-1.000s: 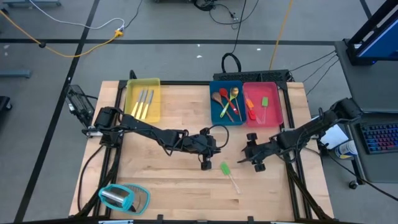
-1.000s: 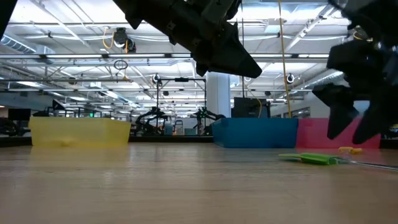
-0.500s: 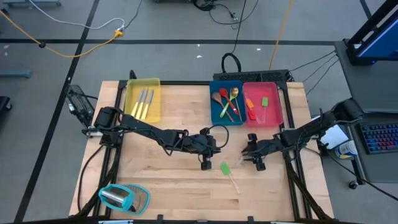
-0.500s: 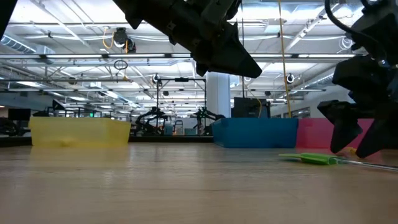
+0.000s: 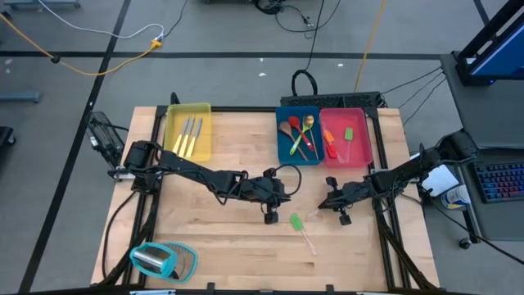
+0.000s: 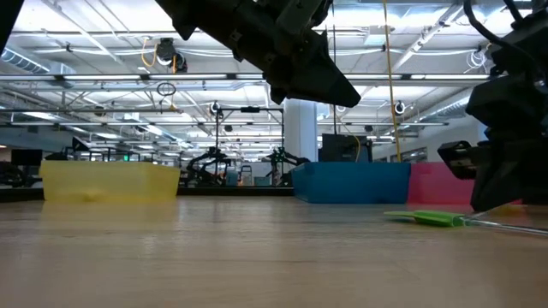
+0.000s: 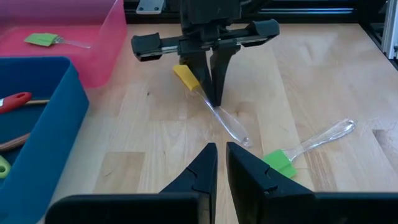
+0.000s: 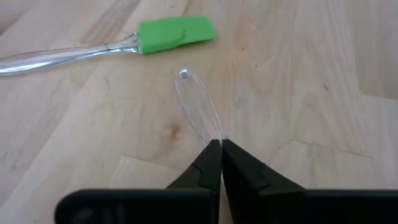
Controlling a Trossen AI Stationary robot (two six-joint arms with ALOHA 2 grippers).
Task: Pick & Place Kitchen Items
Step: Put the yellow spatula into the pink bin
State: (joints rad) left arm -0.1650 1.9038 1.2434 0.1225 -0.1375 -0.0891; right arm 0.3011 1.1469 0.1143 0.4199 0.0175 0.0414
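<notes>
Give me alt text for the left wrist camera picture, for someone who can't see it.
The right gripper, fingers shut, pinches the clear handle of a yellow-headed spatula against the wooden table. A green-headed spatula with a clear handle lies nearby, beside the left gripper, its fingers shut on nothing. At one edge are a blue plastic tray and a pink plastic tray.

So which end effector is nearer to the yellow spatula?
Right: the right end effector is shut on the yellow spatula; the left end effector hovers apart from it, beside the green spatula.
</notes>
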